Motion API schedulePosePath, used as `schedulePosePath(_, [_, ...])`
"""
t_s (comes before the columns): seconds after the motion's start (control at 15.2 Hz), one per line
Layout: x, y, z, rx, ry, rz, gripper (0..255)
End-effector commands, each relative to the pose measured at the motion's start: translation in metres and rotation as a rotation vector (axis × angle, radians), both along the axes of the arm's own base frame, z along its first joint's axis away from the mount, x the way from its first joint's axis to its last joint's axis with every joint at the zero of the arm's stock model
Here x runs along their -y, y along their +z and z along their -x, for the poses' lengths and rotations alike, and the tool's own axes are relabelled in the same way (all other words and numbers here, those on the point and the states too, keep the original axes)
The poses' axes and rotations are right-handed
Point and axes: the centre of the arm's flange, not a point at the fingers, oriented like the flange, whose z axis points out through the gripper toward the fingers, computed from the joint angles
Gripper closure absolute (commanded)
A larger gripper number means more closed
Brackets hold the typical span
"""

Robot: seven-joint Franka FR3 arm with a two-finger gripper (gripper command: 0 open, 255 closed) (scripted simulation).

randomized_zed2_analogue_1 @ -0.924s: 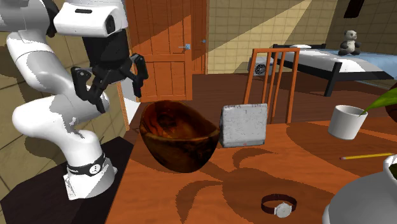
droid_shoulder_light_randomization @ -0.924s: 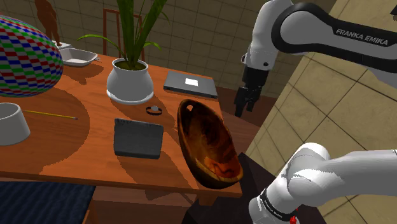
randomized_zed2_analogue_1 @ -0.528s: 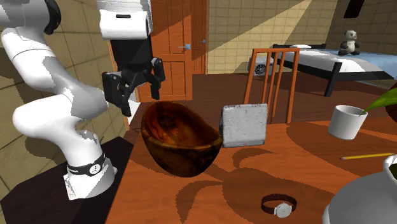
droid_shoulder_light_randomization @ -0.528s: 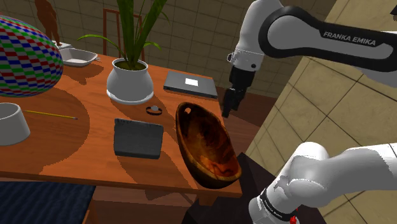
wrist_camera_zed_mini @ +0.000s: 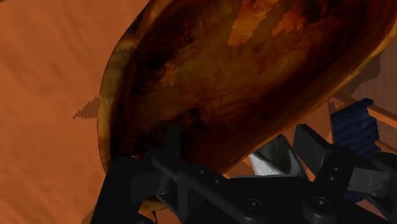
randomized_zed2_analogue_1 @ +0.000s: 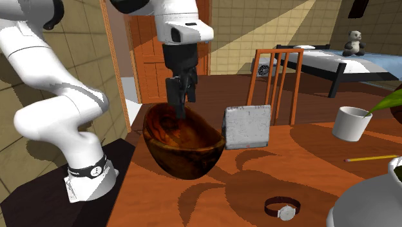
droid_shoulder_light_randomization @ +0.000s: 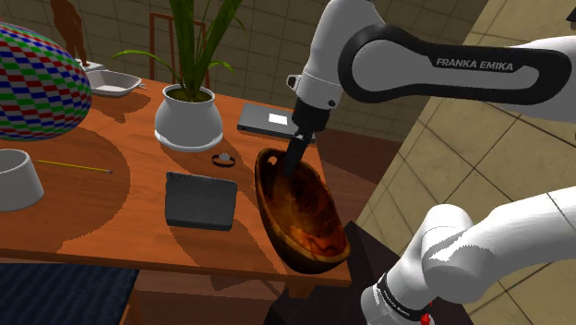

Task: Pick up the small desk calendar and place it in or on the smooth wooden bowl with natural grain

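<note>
Wooden bowl [droid_shoulder_light_randomization: 314,222], jaws spread apart at its rim; grey calendar [droid_shoulder_light_randomization: 200,201] upright beside it.

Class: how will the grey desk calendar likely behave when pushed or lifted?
The desk calendar stands upright on a narrow base, so a high push would probably tip it. Its flat, straight faces suggest it is stiff, likely keeping shape when lifted.

Dark glossy wooden bowl [wrist_camera_zed_mini: 242,70] on orange tabletop [wrist_camera_zed_mini: 44,95], black gripper [wrist_camera_zed_mini: 242,145] fingers apart, bowl's rim between them
</note>
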Motion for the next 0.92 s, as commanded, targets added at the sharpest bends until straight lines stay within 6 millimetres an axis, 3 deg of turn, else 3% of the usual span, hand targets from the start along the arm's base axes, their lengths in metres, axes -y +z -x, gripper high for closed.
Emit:
schedulePosePath(0.0, [-0.023, -0.002, -0.009, 0.040, 0.074, -0.004, 0])
schedulePosePath(0.53, [-0.117, -0.009, -0.023, 0.191, 0.357, -0.016, 0])
schedulePosePath(0.86, [-0.120, -0.035, -0.028, 0.191, 0.357, -0.016, 0])
